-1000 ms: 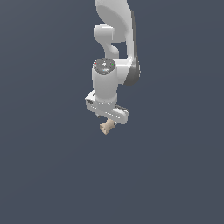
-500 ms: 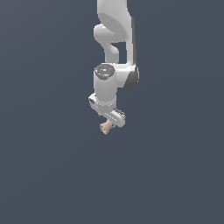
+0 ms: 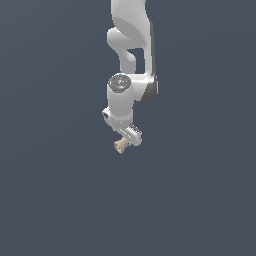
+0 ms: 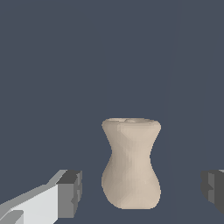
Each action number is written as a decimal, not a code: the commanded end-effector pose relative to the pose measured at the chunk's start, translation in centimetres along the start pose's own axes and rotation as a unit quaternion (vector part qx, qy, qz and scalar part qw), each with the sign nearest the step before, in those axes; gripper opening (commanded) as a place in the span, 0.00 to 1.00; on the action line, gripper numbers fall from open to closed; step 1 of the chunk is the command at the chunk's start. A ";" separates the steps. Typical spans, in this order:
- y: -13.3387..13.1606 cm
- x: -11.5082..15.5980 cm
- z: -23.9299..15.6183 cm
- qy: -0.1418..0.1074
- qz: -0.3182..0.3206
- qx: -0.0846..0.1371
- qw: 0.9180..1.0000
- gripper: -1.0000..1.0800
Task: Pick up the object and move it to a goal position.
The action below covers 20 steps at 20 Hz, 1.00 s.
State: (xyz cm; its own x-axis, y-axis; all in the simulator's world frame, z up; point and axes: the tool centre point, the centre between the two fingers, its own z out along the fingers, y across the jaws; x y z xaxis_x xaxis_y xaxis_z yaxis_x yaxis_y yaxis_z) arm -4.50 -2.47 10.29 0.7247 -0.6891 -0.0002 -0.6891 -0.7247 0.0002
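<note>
The gripper [image 4: 140,190] stands with its jaws apart: in the wrist view one grey finger pad [image 4: 70,193] shows on one side and the other pad [image 4: 213,189] on the opposite side, and bare dark background is visible between each pad and the piece in the middle. The object [image 4: 131,162], a small beige spool with flared ends and a narrow waist, sits between the two fingers without touching either, somewhat nearer the first pad than the second. Its long axis runs across the direction the fingers point, one flared end toward the top of the wrist view and the other toward the bottom. In the exterior view the white arm [image 3: 131,45] hangs down from above, and the object [image 3: 120,145] shows just below the gripper [image 3: 127,140] at its tip, sticking out toward the exterior view's left. That view is too small to show the finger gap. Around both there is only plain dark grey-blue backdrop.
</note>
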 end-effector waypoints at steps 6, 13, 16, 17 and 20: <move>0.1 0.0 1.6 0.000 0.001 0.000 1.000 0.96; 0.1 -0.1 4.6 0.000 0.003 0.000 1.000 0.96; 0.0 0.0 5.0 0.000 0.003 0.000 1.000 0.96; 0.0 0.0 5.0 0.000 0.003 0.000 1.000 0.96; 0.0 0.0 5.0 0.000 0.003 0.000 1.000 0.00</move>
State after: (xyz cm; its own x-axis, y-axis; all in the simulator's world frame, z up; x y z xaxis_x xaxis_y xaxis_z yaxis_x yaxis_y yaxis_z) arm -4.57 -2.44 5.31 0.7215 -0.6925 -0.0003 -0.6925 -0.7215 0.0002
